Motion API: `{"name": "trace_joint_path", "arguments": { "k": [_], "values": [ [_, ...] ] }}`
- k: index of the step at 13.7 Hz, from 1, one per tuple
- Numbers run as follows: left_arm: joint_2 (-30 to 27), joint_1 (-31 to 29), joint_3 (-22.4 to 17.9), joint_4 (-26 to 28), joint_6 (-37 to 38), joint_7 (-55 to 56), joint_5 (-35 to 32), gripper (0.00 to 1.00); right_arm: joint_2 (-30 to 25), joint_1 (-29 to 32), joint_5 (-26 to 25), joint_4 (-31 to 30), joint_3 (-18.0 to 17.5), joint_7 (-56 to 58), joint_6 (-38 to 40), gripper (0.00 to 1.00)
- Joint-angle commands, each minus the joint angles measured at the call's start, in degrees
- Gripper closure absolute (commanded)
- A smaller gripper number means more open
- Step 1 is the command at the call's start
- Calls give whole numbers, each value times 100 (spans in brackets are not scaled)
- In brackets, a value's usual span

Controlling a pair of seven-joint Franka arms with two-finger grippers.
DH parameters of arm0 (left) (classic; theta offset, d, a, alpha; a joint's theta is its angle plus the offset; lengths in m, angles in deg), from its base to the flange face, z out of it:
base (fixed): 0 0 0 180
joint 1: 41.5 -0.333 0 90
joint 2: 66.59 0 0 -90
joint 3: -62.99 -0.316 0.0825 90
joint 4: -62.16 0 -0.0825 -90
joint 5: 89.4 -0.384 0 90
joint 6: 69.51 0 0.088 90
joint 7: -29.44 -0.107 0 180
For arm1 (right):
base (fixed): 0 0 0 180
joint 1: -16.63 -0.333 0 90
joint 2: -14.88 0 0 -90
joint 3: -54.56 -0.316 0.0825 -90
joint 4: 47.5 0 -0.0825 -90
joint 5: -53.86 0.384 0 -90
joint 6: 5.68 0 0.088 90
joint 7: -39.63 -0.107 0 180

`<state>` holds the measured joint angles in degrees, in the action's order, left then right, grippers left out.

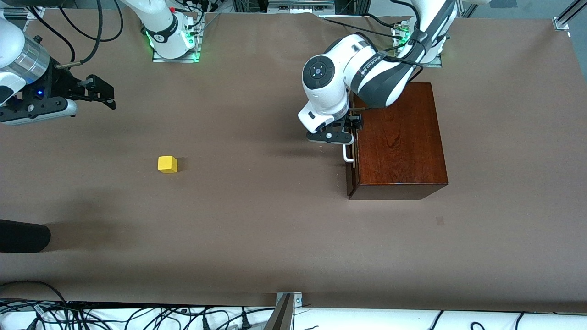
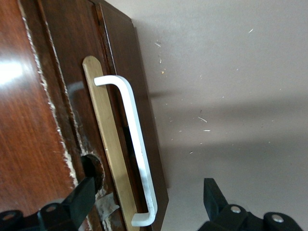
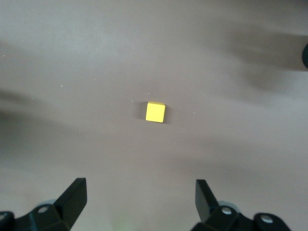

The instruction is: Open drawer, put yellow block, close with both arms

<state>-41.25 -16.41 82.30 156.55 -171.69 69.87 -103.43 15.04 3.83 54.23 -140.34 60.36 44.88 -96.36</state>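
Note:
The mahogany box [image 1: 399,142] stands toward the left arm's end of the table. Its drawer [image 1: 350,181] is shut, with the white handle [image 1: 348,155] facing the right arm's end. My left gripper [image 1: 351,135] is open and hangs just above the handle [image 2: 137,149]. One of its fingers [image 2: 79,199] is over the box top and the other is over the table, neither touching the handle. The yellow block [image 1: 167,164] lies on the table toward the right arm's end. My right gripper [image 1: 107,94] is open and empty, in the air with the block [image 3: 155,112] in its view.
Brown cloth covers the table [image 1: 257,229]. A black rounded object [image 1: 23,236] juts in at the edge near the right arm's end, nearer the front camera than the block. A metal bracket [image 1: 286,305] sits at the table's near edge.

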Motion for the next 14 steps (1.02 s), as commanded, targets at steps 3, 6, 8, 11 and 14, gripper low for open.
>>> {"name": "trace_joint_path", "arguments": {
  "k": [3, 6, 8, 11, 14],
  "values": [
    [-3, 214, -41, 158, -21, 139, -179, 0, 2, 32, -82, 47, 35, -33, -2, 0],
    [76, 215, -41, 167, -47, 184, -188, 0, 2, 23, -73, 47, 35, -41, -11, 0],
    [173, 241, -32, 211, -47, 288, -441, 0, 28, 49, -73, 56, 44, -33, -19, 0],
    [375, 373, -32, 299, -336, 710, -618, 0, 81, 84, -82, 56, 53, -41, -81, 0],
    [445, 400, -32, 290, -460, 843, -618, 0, 309, 207, 68, 56, 79, 29, -397, 0]
  ]
}}
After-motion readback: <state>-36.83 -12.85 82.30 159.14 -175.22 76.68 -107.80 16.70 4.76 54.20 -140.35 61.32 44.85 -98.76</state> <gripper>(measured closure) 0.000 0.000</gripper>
